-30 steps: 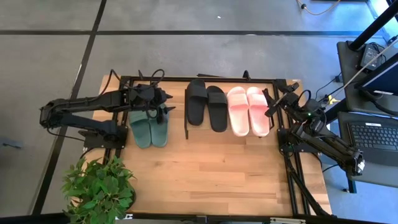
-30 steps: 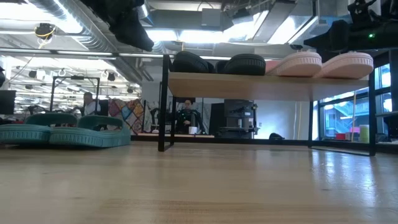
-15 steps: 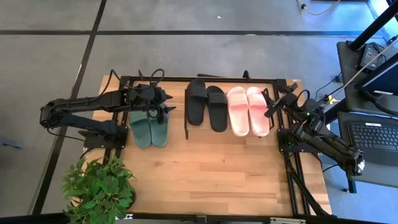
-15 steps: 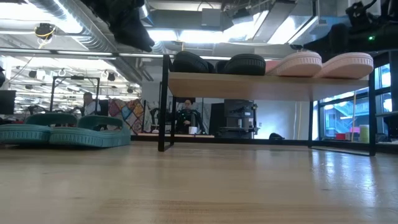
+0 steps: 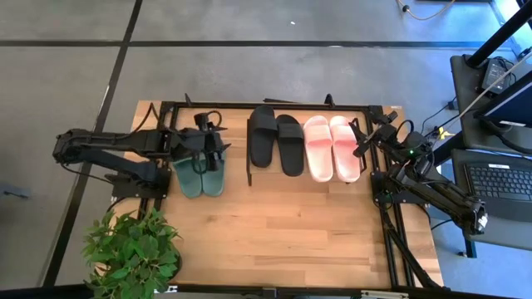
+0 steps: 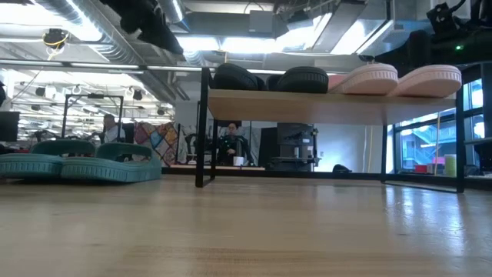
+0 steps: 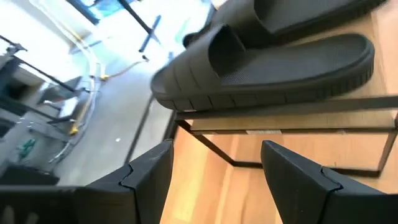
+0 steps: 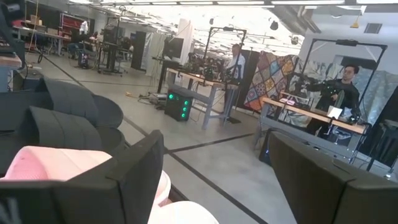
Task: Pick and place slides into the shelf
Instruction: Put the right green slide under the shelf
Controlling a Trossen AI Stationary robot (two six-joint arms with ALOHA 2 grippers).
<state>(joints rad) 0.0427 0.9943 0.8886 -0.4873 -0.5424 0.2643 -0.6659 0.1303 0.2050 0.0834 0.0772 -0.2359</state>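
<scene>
Green slides (image 5: 200, 171) lie lengthwise front-to-back beside the shelf (image 5: 248, 149).

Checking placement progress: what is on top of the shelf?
The black pair and pink pair lie on the shelf. The green pair sits on the table beside it. The shelf's back edge is visible behind the slides.

Six slides are counted in the high view: two dark green slides (image 5: 200, 172) at centre left, two black slides (image 5: 277, 143) at centre, two light pink slides (image 5: 332, 147) right of centre. One shelf (image 5: 249, 154), two arms, one potted plant (image 5: 133, 252) lower left, one laptop (image 5: 500, 181) at right edge.
</scene>
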